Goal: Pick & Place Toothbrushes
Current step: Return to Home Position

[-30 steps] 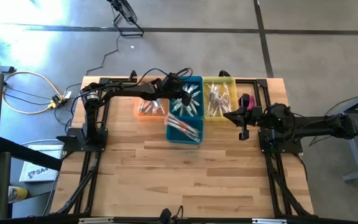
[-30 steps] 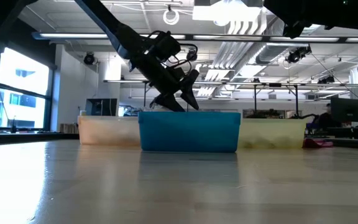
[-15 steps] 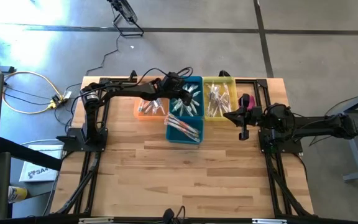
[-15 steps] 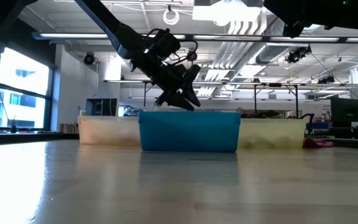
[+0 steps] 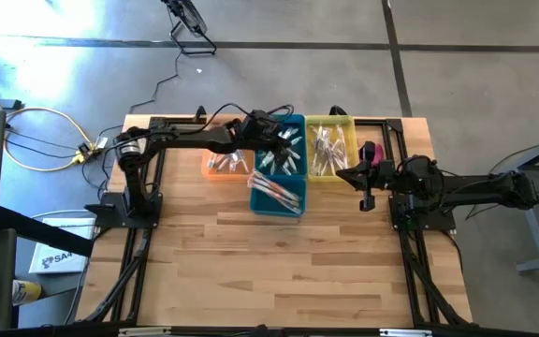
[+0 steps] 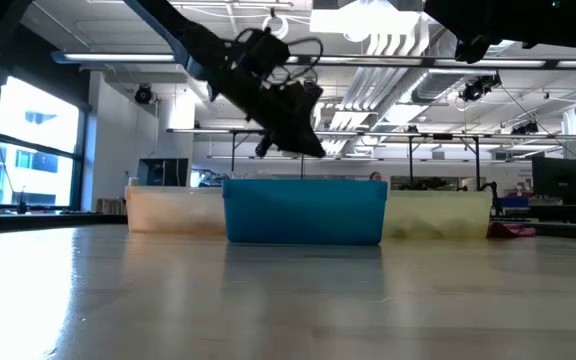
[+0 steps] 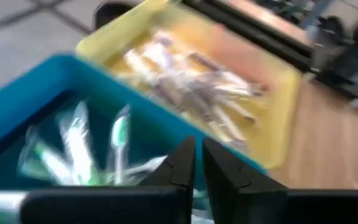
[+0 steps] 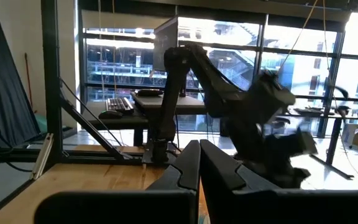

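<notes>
Now | left claw [image 7: 197, 163] clenched, empty, above blue bin [image 7: 59, 66] | right claw [image 8: 199, 152] clenched, empty

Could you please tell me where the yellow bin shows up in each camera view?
High view: yellow bin at upper middle, right of the blue bins.
Low view: right of the blue bins, at.
Left wrist view: beyond the blue bins, at, toothbrushes inside.
Right wrist view: not in it.
Shared landmark: the blue bins beside it.

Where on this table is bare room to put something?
Bare: the near half of the wooden table, from the lower blue plastic bin to the front edge. Crowded: the far edge, with orange plastic bin, yellow plastic bin, left gripper above, right gripper beside.
</notes>
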Controlling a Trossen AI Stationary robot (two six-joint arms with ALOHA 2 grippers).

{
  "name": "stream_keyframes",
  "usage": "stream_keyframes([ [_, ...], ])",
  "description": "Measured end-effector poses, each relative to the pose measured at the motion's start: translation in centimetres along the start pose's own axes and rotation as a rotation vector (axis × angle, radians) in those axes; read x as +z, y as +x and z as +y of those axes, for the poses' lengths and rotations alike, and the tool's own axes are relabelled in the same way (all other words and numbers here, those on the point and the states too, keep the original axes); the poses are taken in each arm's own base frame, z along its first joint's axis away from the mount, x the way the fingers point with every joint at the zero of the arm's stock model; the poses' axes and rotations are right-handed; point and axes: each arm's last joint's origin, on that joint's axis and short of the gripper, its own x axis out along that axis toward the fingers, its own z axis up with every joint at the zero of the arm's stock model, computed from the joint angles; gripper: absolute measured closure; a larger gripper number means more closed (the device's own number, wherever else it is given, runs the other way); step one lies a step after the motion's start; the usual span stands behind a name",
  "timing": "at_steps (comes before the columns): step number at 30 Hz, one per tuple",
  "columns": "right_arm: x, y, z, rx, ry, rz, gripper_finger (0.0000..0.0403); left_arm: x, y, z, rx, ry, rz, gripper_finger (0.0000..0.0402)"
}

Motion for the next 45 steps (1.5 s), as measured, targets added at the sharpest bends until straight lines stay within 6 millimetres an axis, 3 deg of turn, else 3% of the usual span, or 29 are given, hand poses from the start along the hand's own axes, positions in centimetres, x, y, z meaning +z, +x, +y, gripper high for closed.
stream_keyframes([
  [4, -0.1, 0.0, 0.0, -0.008, 0.022, 0.012, 0.0400, 1.1, -2.1, -2.0, -0.020, 0.128, -0.029, 0.0398],
  [9, -0.6, 0.0, -0.2, -0.060, 0.055, 0.059, 0.0400, 1.4, -4.6, -3.8, -0.055, 0.245, -0.038, 0.0396],
  [15, -0.9, -0.1, -0.2, -0.069, 0.073, 0.097, 0.0400, -1.3, -6.8, -4.3, -0.091, 0.271, -0.072, 0.0400],
  [22, -1.1, -0.1, -0.2, -0.074, 0.082, 0.120, 0.0400, -4.1, -11.9, -5.1, -0.135, 0.363, -0.173, 0.0401],
  [31, -1.2, -0.1, -0.2, -0.077, 0.082, 0.128, 0.0400, -7.3, -19.1, -4.8, -0.150, 0.448, -0.326, 0.0401],
  [45, -1.3, -0.1, -0.2, -0.078, 0.082, 0.132, 0.0400, -11.2, -26.3, -2.3, -0.156, 0.468, -0.509, 0.0401],
])
